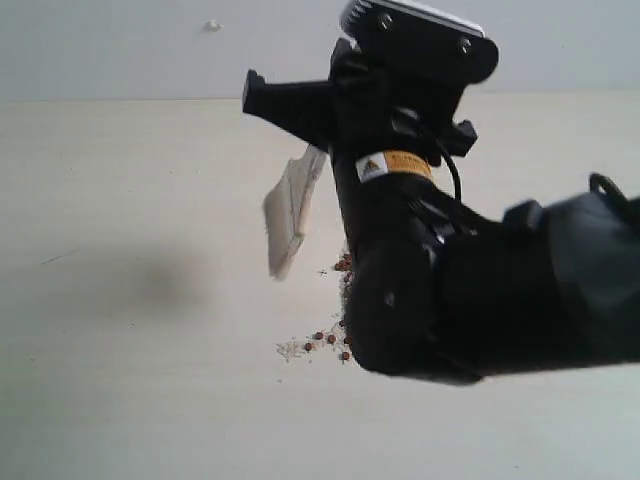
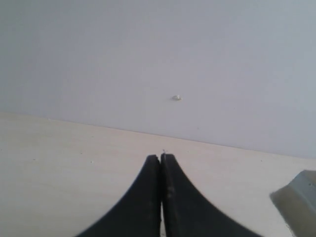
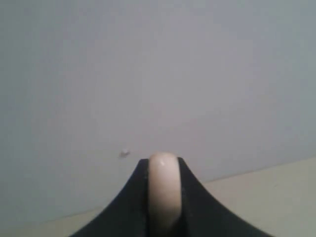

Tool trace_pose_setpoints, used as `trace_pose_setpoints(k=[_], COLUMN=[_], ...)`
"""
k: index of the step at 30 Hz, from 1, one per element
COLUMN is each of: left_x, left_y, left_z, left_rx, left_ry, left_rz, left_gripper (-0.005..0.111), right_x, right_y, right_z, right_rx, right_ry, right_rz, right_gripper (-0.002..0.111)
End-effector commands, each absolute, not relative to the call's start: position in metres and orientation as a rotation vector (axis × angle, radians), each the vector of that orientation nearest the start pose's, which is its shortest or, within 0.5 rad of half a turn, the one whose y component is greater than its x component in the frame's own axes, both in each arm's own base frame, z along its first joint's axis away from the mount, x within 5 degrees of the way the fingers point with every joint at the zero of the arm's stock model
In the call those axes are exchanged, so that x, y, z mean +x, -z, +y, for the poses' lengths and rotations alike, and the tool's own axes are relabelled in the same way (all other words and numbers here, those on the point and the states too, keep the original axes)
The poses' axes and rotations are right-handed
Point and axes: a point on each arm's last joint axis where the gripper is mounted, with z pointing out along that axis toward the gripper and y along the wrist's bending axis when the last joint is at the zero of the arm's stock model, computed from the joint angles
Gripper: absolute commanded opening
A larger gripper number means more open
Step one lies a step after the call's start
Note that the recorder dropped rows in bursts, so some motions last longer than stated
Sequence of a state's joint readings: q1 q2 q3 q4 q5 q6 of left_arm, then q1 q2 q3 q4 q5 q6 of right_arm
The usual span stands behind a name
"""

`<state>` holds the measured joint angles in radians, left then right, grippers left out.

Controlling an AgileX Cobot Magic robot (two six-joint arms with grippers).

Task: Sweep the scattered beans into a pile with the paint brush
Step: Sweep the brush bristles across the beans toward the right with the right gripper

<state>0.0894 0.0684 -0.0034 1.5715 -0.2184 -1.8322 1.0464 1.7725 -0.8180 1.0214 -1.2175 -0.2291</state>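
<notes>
The right gripper point(image 3: 163, 165) is clamped on the brush point(image 1: 292, 212). In the right wrist view the rounded pale end of the handle sits between the two black fingers point(image 3: 133, 197), which press it from both sides at a narrow gap. In the exterior view the brush hangs below the gripper, tilted, with the off-white bristles lowest and slanting down to the left. Whether the bristles touch the table point(image 1: 120, 380) cannot be told.

The beans point(image 1: 331, 339) lie on the table well away from its far edge, just right of and below the bristle tip. A loose handful shows in a short line, with a few more point(image 1: 343, 265) higher up beside the arm. The bulky black right arm point(image 1: 430, 290) stands in front and hides whatever lies further right. Some whitish grit point(image 1: 292, 348) lies at the left end of the line of beans.

The left gripper point(image 2: 161, 158) hovers over bare table with its fingers pressed together and nothing between them. A grey thing point(image 2: 296, 197) shows at the picture's corner, too cut off to name.

The far edge of the table meets a plain grey wall point(image 1: 120, 45), which bears one small pale mark point(image 1: 212, 25)
</notes>
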Motion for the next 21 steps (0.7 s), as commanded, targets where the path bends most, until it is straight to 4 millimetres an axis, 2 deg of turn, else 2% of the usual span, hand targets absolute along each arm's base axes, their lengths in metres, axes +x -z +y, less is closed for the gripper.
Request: trace_pose_setpoints(k=[1, 4, 10, 21], left_x=[0.061, 0.061, 0.061, 0.061], left_y=[-0.209, -0.209, -0.209, -0.209], left_z=[-0.014, -0.014, -0.014, -0.014], left_rx=[-0.101, -0.101, -0.101, -0.101], left_ry=[0.3, 0.3, 0.3, 0.3], left_rz=[1.553, 1.553, 1.553, 1.553], left_gripper=[0.0, 0.0, 0.0, 0.0], right_x=[0.206, 0.197, 0.188, 0.189], right_y=[-0.2, -0.186, -0.17, -0.161], right_z=[0.241, 0.233, 0.218, 0.207], right_rx=[0.142, 0.163, 0.147, -0.072], right_ry=[-0.693, -0.792, -0.756, -0.393], right_rz=[1.531, 1.579, 1.643, 1.699], right_gripper=[0.0, 0.0, 0.0, 0.0])
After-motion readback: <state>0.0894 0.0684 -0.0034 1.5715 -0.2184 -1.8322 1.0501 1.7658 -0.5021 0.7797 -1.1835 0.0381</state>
